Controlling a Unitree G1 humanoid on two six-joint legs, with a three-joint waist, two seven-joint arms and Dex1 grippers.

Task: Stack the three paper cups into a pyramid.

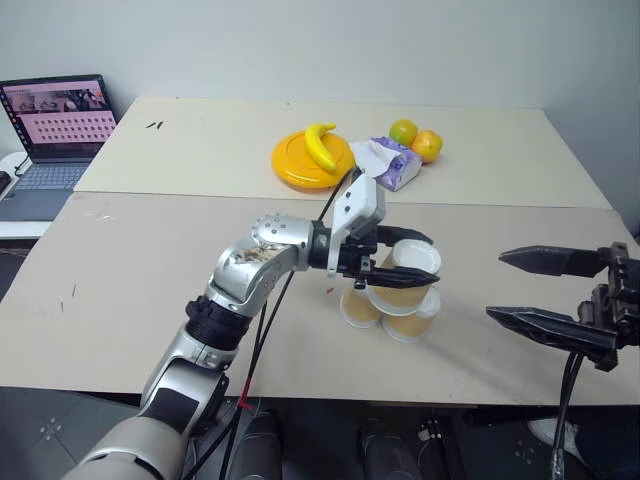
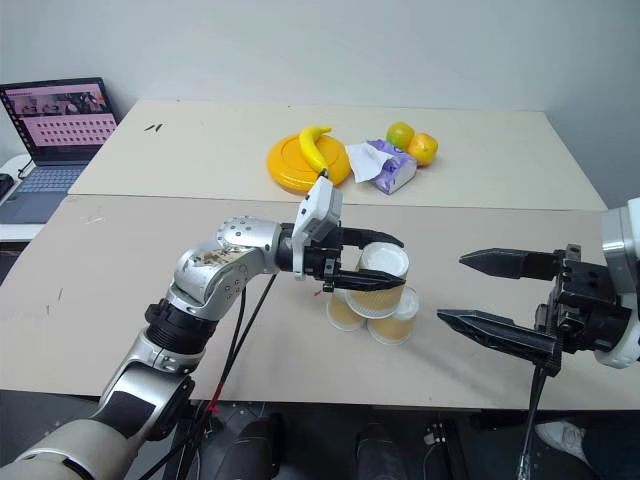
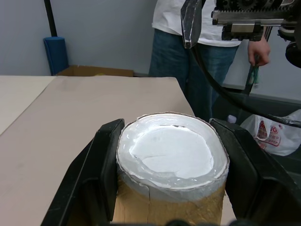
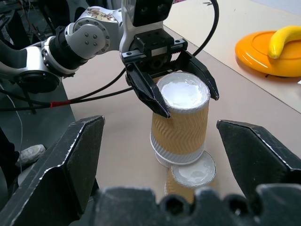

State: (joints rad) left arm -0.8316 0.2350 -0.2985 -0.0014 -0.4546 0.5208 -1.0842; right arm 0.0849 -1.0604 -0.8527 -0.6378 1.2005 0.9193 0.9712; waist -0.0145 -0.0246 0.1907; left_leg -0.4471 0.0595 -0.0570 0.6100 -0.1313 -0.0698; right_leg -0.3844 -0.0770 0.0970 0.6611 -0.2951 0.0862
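One paper cup [image 1: 405, 275] is upside down, white bottom up, with my left gripper [image 1: 425, 260] shut on its upper part; the black fingers [image 3: 106, 165] press both sides. It sits directly over the other two cups [image 1: 360, 308] [image 1: 412, 322], which stand upside down side by side on the table. Its rim is at their tops in a pyramid shape, but I cannot tell whether it rests on them. My right gripper [image 1: 497, 285] hangs open a hand's width to the right of the cups, with nothing between its fingers.
Behind the cups lie an orange plate [image 1: 290, 165] with a banana [image 1: 320, 145], a tissue pack [image 1: 390, 163] and two round fruits [image 1: 415, 138]. A laptop [image 1: 55, 130] sits far left. A person [image 3: 197, 61] stands beyond the table's end.
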